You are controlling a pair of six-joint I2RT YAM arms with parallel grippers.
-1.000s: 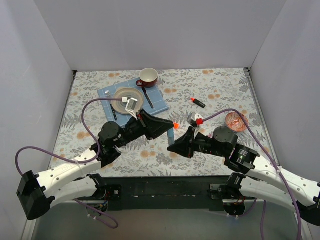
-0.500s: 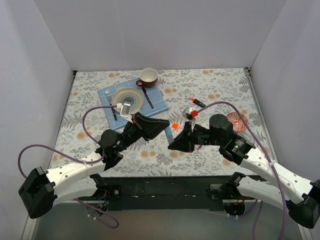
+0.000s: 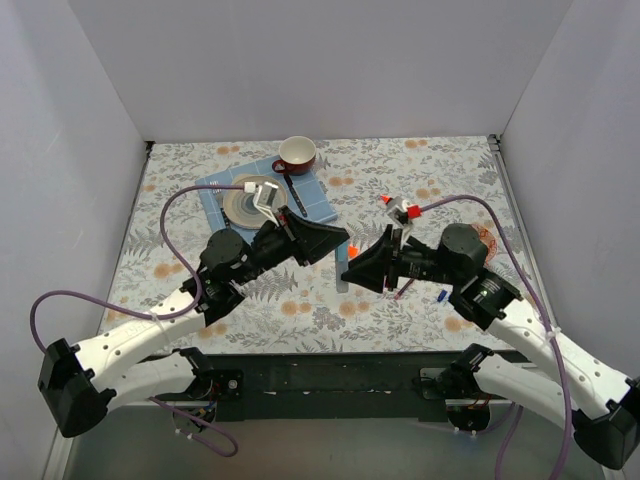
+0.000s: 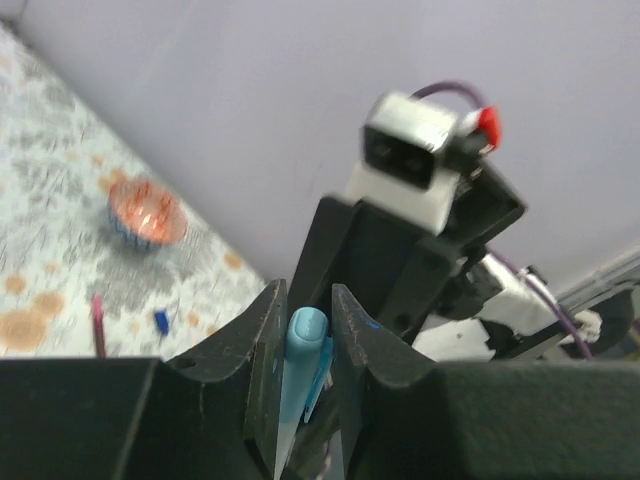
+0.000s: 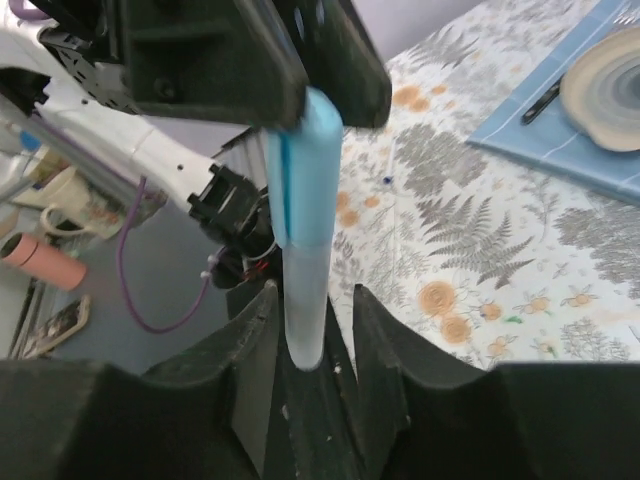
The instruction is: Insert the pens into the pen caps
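Both arms are stretched inward, meeting tip to tip over the middle of the table (image 3: 450, 170). The left gripper (image 3: 341, 244) pinches the blue cap (image 4: 307, 330). The right gripper (image 3: 350, 272) has its fingers slightly spread around the pale marker (image 5: 303, 300) stuck in it.

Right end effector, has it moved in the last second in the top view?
Yes. The right end effector has shifted up the picture toward the far wall; its wrist camera now sits beside the orange-tipped highlighter, which lay clear of it before.
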